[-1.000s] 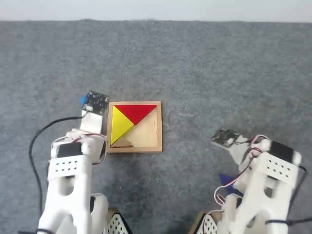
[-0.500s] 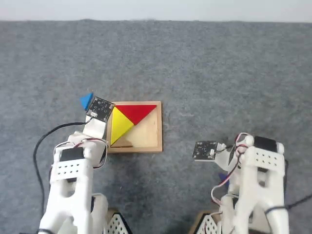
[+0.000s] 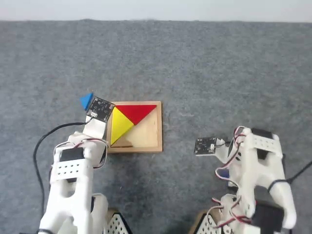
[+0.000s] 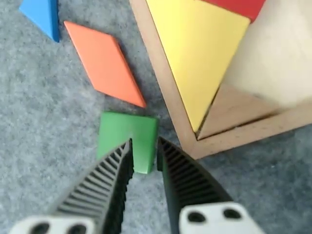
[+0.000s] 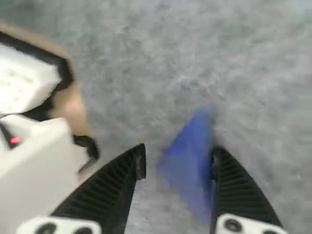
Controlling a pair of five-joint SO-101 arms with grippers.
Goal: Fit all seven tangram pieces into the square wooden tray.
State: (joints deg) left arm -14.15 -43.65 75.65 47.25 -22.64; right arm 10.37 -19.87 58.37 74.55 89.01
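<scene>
The square wooden tray (image 3: 156,127) holds a red triangle (image 3: 135,113) and a yellow triangle (image 3: 119,124). A light blue triangle (image 3: 87,101) lies on the carpet off its far left corner. In the left wrist view my left gripper (image 4: 144,146) hangs over a green square (image 4: 117,132) beside the tray rim (image 4: 161,92), its fingers a narrow gap apart. An orange parallelogram (image 4: 105,63) and the light blue triangle (image 4: 44,14) lie beyond it. My right gripper (image 5: 176,163) is open astride a dark blue triangle (image 5: 190,156), which also shows by the right arm (image 3: 223,174).
Grey carpet covers the whole table, with wide free room beyond and to the right of the tray. The tray's right and near parts show bare wood (image 4: 278,63). The right arm's base (image 5: 34,146) stands close beside its gripper.
The right arm has swung left and turned inward over the dark blue triangle. The left arm shifted slightly right early on, uncovering the light blue triangle, then held still.
</scene>
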